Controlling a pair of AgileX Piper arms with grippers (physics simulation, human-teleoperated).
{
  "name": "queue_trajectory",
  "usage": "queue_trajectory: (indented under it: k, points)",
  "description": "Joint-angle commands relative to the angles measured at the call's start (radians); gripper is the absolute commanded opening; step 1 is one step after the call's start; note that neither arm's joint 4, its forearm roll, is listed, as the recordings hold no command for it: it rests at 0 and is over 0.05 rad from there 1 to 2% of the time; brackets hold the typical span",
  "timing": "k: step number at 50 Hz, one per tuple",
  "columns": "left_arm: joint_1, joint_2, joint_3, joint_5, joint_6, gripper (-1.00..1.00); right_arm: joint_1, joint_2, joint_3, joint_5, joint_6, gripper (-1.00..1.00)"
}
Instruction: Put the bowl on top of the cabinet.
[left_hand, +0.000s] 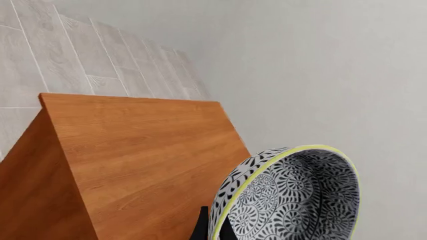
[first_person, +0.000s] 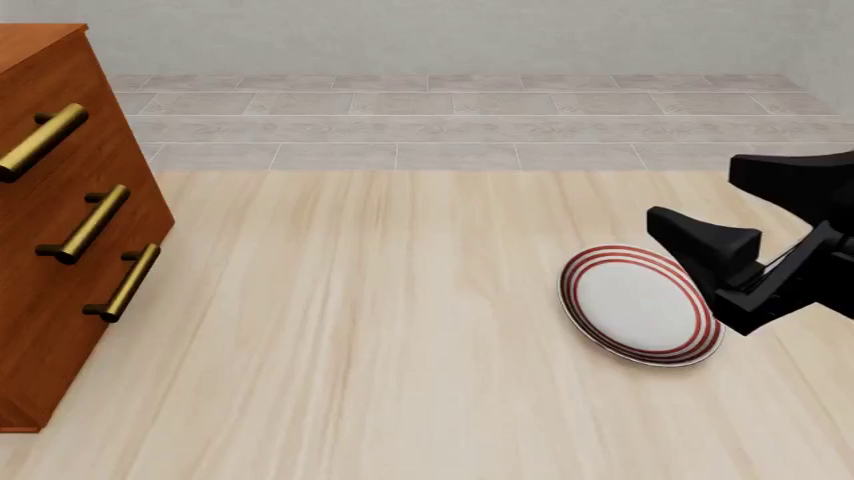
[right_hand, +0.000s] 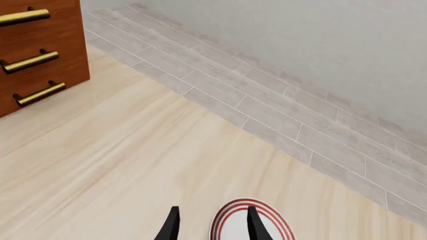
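The bowl carries a dense black-and-white floral pattern inside and out, edged by a pale yellow rim. The cabinet is reddish-brown wood grain with three brass-gold bar handles. The plate is white with red rings. The surface is pale beige wood with soft streaks. The right gripper is black.
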Motion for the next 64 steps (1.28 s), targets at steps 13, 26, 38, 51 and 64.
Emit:
queue_trajectory:
  k: [13, 26, 38, 51, 64]
  points:
    - [-0.061, 0.065, 0.0, -0.008, -0.066, 1.0, -0.001, -0.013, -0.017, 0.021, 0.009, 1.0]
    - [-0.125, -0.067, -0.115, 0.116, -0.028, 1.0, 0.004, -0.045, -0.032, 0.052, 0.006, 1.0]
    - [-0.141, -0.167, -0.293, 0.241, 0.088, 1.0, 0.009, -0.066, -0.043, 0.074, 0.004, 1.0]
    - [-0.216, -0.247, -0.428, 0.335, 0.132, 1.0, 0.012, -0.072, -0.048, 0.081, 0.002, 1.0]
    - [-0.37, -0.271, -0.477, 0.365, 0.144, 1.0, 0.013, -0.084, -0.057, 0.097, 0.002, 1.0]
